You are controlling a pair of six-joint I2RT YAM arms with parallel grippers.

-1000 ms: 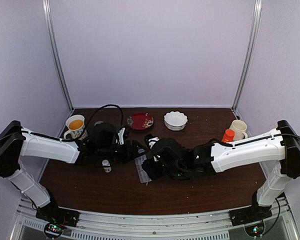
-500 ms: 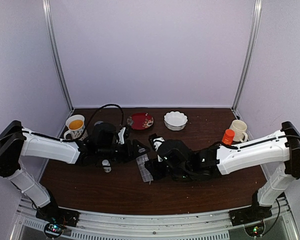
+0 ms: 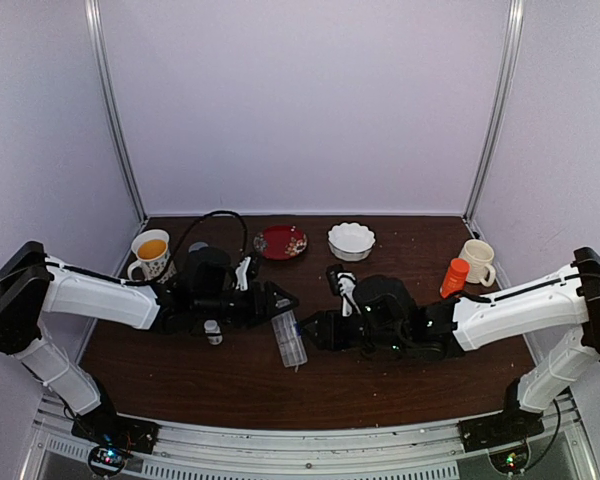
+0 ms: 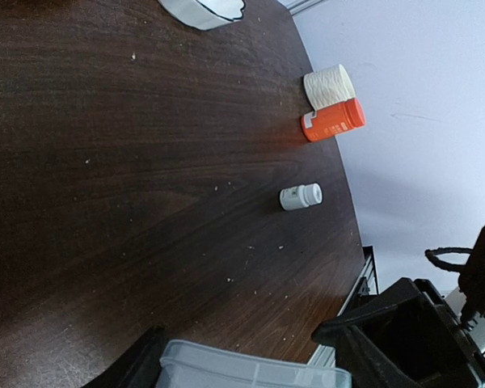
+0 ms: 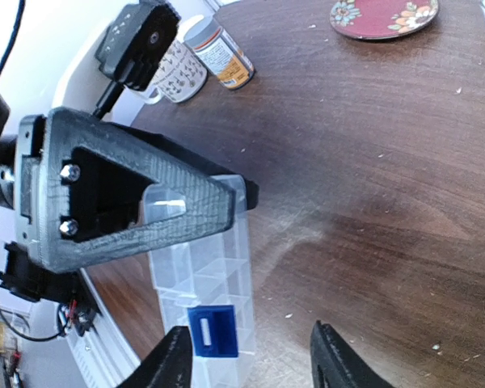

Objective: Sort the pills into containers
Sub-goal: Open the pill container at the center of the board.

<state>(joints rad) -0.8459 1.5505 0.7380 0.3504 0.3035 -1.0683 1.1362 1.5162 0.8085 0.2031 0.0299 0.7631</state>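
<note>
Only your right wrist view shows the right claw (image 5: 250,330) wide open, empty, just beside the pill box (image 5: 202,279); the left claw (image 4: 242,360) clamps its end.

The right arm (image 3: 520,300) has pulled back to the right, away from the pill box (image 3: 291,340). Its jaws have come off the box, which the left claw still holds above the bench (image 3: 400,390).
</note>
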